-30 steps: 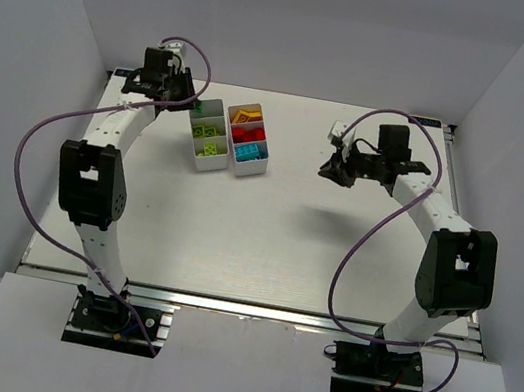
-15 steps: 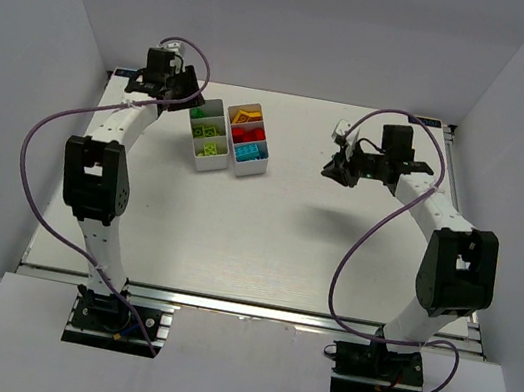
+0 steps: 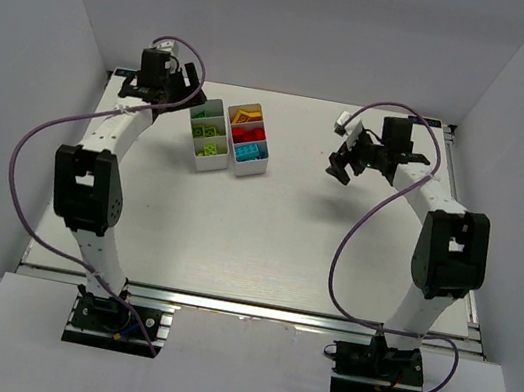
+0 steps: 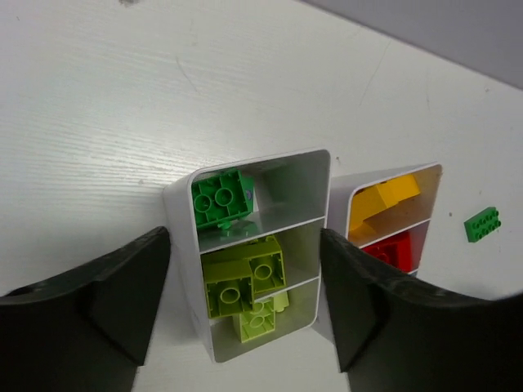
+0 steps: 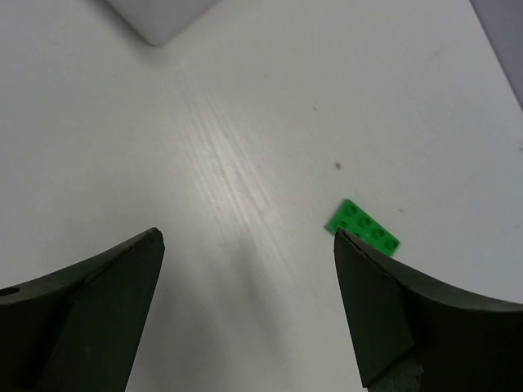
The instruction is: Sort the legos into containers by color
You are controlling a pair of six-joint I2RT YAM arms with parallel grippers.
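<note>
Two white containers [image 3: 197, 159] [image 3: 260, 163] stand side by side at the back of the table. The left container [image 4: 181, 214] holds a dark green lego [image 4: 221, 198] in its far compartment and lime green legos [image 4: 243, 276] in the other two. The right container [image 4: 338, 189] shows yellow [image 4: 384, 200] and red [image 4: 400, 249] legos; cyan ones [image 3: 247, 151] fill its near compartment. A flat green lego [image 5: 364, 228] lies on the table. My left gripper [image 4: 243, 245] hangs open over the left container, empty. My right gripper [image 5: 247, 241] is open and empty, its right finger beside the flat lego.
A corner of a white container [image 5: 159, 16] shows at the top of the right wrist view. Purple cables [image 3: 32, 145] loop beside both arms. Grey walls enclose the table on three sides.
Both grippers have opened wide. The right gripper has swung a little toward the back of the table. The left gripper has stayed by the left container.
</note>
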